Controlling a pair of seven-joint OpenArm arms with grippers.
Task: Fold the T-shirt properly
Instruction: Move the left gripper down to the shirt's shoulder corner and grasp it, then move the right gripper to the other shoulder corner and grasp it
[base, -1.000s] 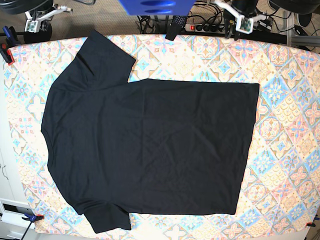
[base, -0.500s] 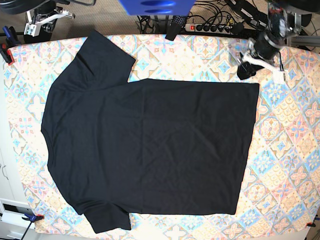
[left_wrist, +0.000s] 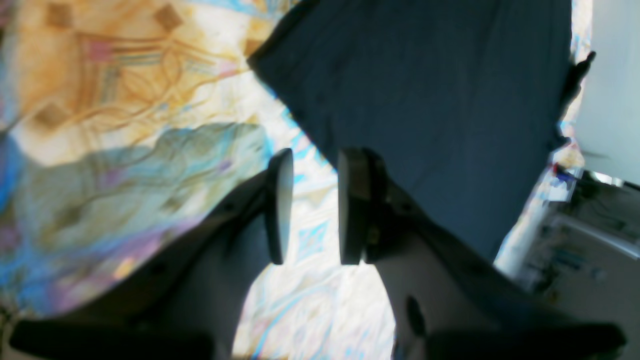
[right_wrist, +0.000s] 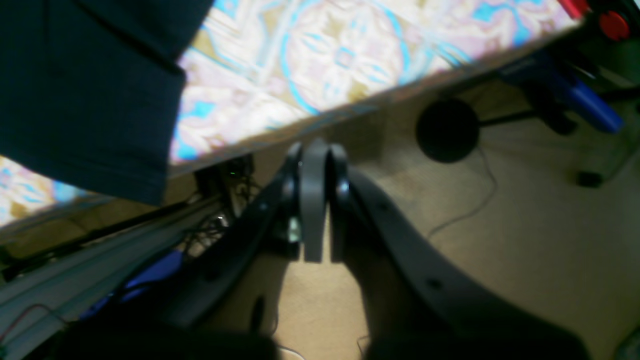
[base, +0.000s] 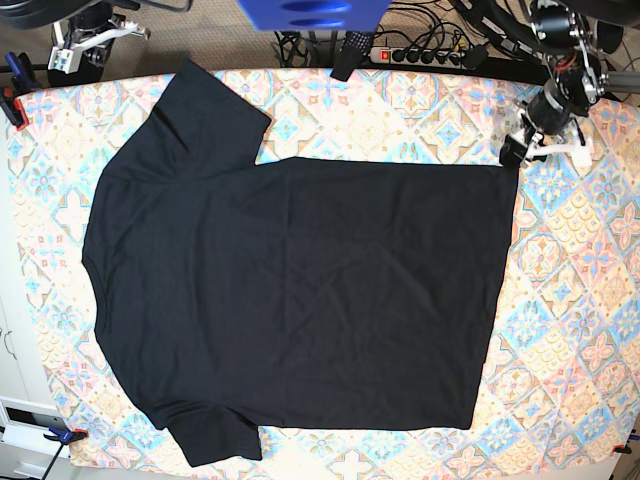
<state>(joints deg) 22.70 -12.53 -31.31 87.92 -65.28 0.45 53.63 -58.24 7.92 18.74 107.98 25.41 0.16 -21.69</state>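
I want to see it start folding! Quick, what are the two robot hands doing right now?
Left gripper: open, empty, above the patterned table by the T-shirt corner.
Right gripper: shut, holding nothing, off the table edge.

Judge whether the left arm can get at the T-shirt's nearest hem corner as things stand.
Probably yes. The left gripper hangs open right beside the T-shirt hem corner, over bare tablecloth, and nothing lies between them.

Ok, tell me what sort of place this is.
Probably a robotics lab workbench: a plain black cotton T-shirt lies flat on a table under a colourful tile-patterned cloth, with a power strip and tangled cables behind it.
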